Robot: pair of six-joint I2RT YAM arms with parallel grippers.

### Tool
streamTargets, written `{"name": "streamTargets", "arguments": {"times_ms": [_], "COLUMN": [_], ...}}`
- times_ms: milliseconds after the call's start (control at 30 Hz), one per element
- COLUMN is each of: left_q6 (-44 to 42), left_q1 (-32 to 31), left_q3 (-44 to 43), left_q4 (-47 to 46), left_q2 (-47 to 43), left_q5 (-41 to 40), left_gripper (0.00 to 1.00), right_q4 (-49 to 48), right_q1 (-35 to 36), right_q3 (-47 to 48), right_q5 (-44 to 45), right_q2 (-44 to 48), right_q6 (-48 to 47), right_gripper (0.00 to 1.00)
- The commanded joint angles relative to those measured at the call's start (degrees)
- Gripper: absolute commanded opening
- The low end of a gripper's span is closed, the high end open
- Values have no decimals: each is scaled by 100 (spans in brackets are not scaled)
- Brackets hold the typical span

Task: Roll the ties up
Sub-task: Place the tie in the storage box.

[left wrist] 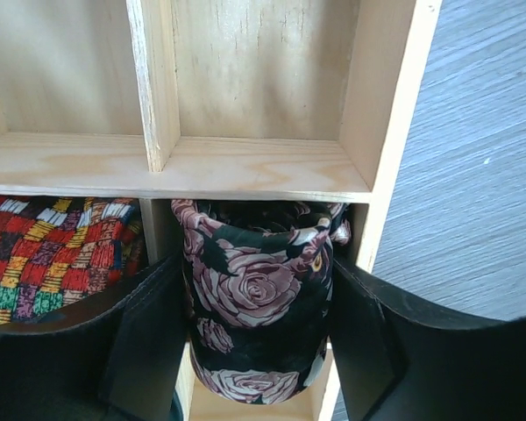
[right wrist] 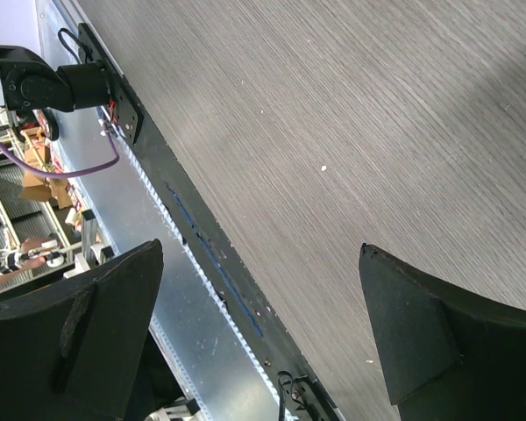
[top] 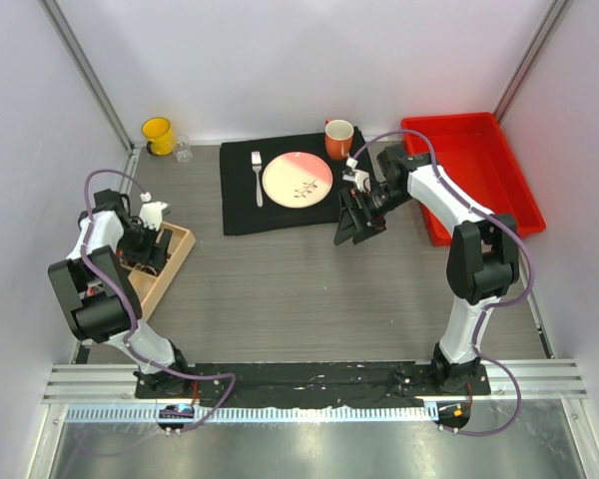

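Note:
A rolled tie, black with pink roses, stands in the middle right compartment of a wooden divided box. My left gripper is opening, with a finger on each side of this coil, low inside the box at the table's left. A second coil, checked red, yellow and green, fills the compartment to its left. My right gripper is open and empty, held above bare table by the placemat's right edge; its wrist view shows mostly table and the base rail.
A black placemat at the back centre carries a pink plate and a fork, with an orange mug at its far corner. A red bin stands back right. A yellow mug and a glass stand back left.

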State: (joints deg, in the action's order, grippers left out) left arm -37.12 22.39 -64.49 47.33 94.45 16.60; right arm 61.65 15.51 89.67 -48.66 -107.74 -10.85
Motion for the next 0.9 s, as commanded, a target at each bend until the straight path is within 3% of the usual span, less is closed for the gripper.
{"name": "streamTargets", "arguments": {"times_ms": [0,867], "left_q6": [12,223], "left_q1": [-16,-7], "left_q3": [-143,-125], "left_q4": [233,21], "left_q2": [-217,-683], "left_q5": [528,370], "left_gripper": [74,75], "right_q4": [102,234], "right_q1": [-30,-65], "right_q3": [-2,68], "right_q5": [-82,-161], "right_q2": [122,16], "right_q6": [-154,-259], "right_gripper": [100,100]}}
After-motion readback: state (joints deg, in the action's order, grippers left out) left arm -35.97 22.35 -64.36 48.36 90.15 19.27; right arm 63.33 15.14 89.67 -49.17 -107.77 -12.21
